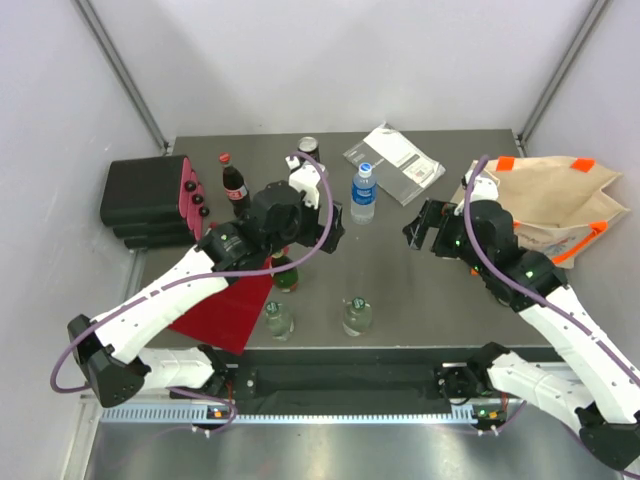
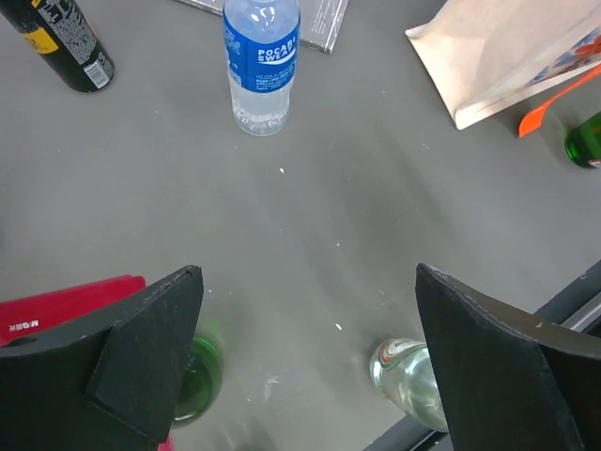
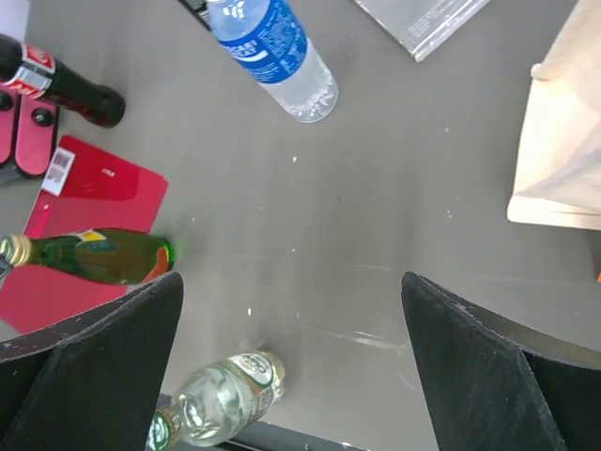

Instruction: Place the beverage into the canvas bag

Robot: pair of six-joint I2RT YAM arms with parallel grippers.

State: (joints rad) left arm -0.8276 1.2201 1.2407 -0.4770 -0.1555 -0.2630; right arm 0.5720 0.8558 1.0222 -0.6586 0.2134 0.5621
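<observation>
Both arms are up over the middle of the dark table [image 1: 400,290] and neither is holding anything. The left gripper [image 1: 330,228] has its jaws spread wide in the left wrist view, with just bare tabletop between the fingers [image 2: 150,357]. It's the same for the right gripper [image 1: 418,228]: wide open, nothing between the pads.

The canvas bag [image 1: 545,200] lies at the far right of the table, beige with orange handles, just behind the right arm's wrist. None of the drinks are in it; they're all out on the table.

The Pocari Sweat bottle [image 1: 364,193] stands upright near the far middle, between the two grippers and a bit beyond them. It shows at the top of both wrist views. A flat grey packet [image 1: 393,163] lies just behind it, and a black can [image 1: 308,150] stands to its left at the back edge.

A cola bottle [image 1: 234,185] stands further left, next to a black case [image 1: 148,195] with pink bits on its side. A green bottle [image 1: 285,272] is right under the left arm, at the edge of a red folder [image 1: 228,310]. Two clear bottles [image 1: 278,320] stand apart along the near edge, the other one [image 1: 357,316] being closer to the middle.

I honestly can't tell from this which drink is the one meant for the bag.
</observation>
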